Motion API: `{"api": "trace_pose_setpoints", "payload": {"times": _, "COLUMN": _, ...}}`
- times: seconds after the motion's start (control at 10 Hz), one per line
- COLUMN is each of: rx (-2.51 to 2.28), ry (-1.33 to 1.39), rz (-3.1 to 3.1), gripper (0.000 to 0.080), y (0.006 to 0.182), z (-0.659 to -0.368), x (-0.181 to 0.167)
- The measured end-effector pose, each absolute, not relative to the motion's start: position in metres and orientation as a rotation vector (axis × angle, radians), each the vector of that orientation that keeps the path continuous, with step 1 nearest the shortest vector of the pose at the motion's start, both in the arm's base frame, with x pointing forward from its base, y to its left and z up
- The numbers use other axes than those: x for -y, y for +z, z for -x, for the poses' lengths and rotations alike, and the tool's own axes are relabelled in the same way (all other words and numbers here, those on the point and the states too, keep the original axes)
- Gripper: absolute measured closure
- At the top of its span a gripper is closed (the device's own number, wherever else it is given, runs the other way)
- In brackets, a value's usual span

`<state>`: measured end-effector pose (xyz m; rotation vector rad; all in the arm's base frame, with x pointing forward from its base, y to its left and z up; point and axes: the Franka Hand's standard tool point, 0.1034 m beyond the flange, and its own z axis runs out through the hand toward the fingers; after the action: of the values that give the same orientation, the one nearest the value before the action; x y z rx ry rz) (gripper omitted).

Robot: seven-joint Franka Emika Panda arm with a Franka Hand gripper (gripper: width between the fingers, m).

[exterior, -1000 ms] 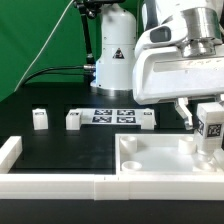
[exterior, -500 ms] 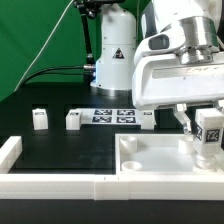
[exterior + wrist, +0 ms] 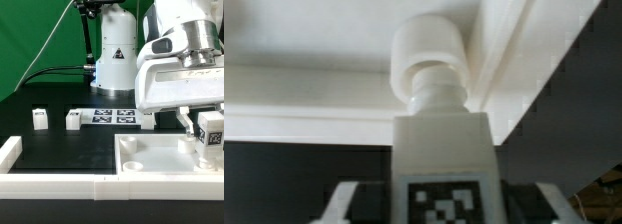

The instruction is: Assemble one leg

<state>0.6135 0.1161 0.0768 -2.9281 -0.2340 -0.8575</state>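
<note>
A: Jaws?
B: Clamped on the leg (image 3: 210, 131), round its upper part, tag facing the camera. No gap I can see.
A: Where's the leg?
B: On the exterior view's right, over the near right corner of the panel (image 3: 160, 165), lifted clear of the desk (image 3: 60, 150). Long axis upright, at a slant to the tilted jaws, which grip the leg from the side.
A: And the hole?
B: Wrist view shows the leg's narrow tip meeting the corner socket (image 3: 430, 50), in line with it. Tip looks to be at the mouth or just inside. Can't tell how deep.
A: What does the next move hang on?
B: My guess is keeping that axis square to the socket while pressing or twisting down. Any tilt and it would likely bind.
A: Change from a second ago?
B: Small. Leg and jaws sit slightly lower than a second back, closer onto the panel. Tag may have turned a touch, hard to say. Grip unchanged.
A: Rest of the scene?
B: Three other legs (image 3: 74, 120) stand in a far row by the marker board (image 3: 112, 115), well apart from the jaws, none moved. Rail (image 3: 55, 186) along the near edge.
</note>
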Motion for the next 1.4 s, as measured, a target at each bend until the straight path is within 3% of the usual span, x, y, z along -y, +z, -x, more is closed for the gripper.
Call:
{"api": "trace_pose_setpoints", "payload": {"times": 0.6, "rx": 0.234, "ry": -0.853, "rz": 2.934, "gripper": 0.0509, "y": 0.0729, "z": -0.6126, "x": -0.1116}}
{"api": "trace_pose_setpoints", "payload": {"times": 0.8, "rx": 0.234, "ry": -0.853, "rz": 2.934, "gripper": 0.0261, "y": 0.0729, "z": -0.6126, "x": -0.1116}}
{"api": "trace_pose_setpoints", "payload": {"times": 0.9, "rx": 0.234, "ry": -0.853, "rz": 2.934, "gripper": 0.0181, "y": 0.0729, "z": -0.6126, "x": -0.1116}}
{"api": "trace_pose_setpoints", "payload": {"times": 1.4, "rx": 0.231, "ry": -0.854, "rz": 2.935, "gripper": 0.015, "y": 0.0734, "z": -0.6133, "x": -0.1102}}
